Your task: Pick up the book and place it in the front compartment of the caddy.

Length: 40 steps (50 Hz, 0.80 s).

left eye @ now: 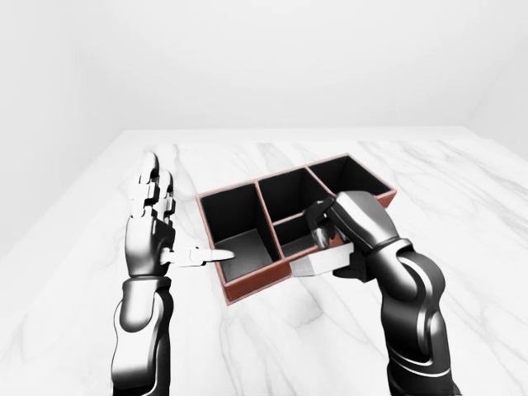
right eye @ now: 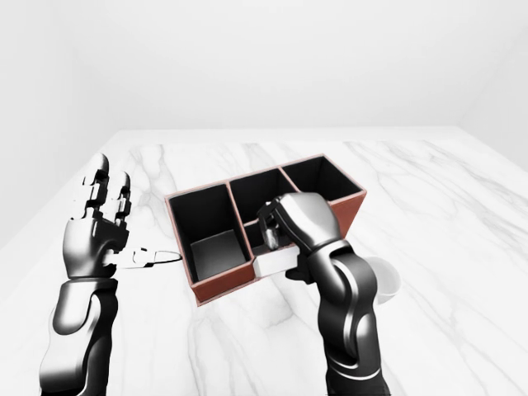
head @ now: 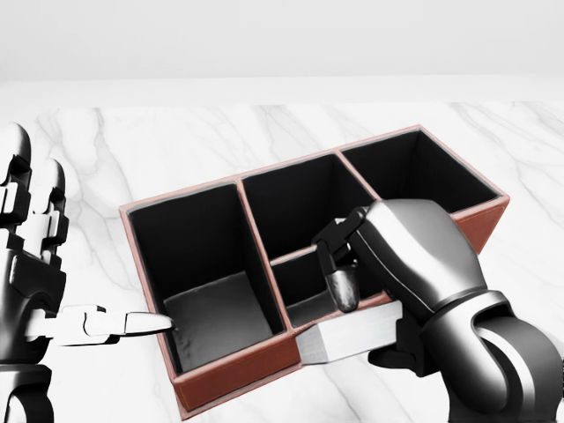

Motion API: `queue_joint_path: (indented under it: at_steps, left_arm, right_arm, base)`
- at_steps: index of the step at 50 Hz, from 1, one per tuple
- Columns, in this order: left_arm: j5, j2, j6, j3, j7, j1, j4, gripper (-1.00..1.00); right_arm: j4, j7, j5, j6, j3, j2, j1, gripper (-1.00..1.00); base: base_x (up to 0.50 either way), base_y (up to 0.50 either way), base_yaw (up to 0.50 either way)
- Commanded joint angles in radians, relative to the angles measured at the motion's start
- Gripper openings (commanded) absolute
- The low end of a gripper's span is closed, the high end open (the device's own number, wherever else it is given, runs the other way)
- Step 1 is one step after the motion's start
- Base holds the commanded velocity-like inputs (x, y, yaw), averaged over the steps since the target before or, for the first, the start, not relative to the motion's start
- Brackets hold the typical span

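The caddy (head: 231,374) is a red-brown box with black insides, lying slantwise on the marble table (head: 132,141). It has a large left compartment, a middle one split in two, and a right one. My right hand (head: 374,328) is shut on the book (head: 348,337), whose white page edge shows. It holds the book flat at the caddy's near wall, beside the small near middle compartment (head: 310,291). My left hand (head: 66,286) is open at the left edge of the head view, fingers upright, thumb tip by the caddy's left wall.
A white cup (right eye: 386,280) stands on the table to the right of my right arm in the right-eye view. Pale walls rise behind the table's far edge (left eye: 289,129).
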Motion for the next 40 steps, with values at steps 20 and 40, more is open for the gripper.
queue_joint_path:
  at_steps: [20,40]
  left_arm:
    - [0.005,-0.002,0.000,-0.006,0.001,0.003,0.017,1.00]
    - [0.002,0.000,0.000,-0.002,0.000,-0.002,0.016,1.00]
  right_arm:
    - [0.201,-0.047,0.001,0.000,-0.021,-0.024,-0.243,-1.00]
    - [0.327,-0.086,0.006,0.000,-0.016,-0.035,-0.340,-1.00]
  base:
    - [0.00,0.00,0.00]
    - [0.00,0.00,0.00]
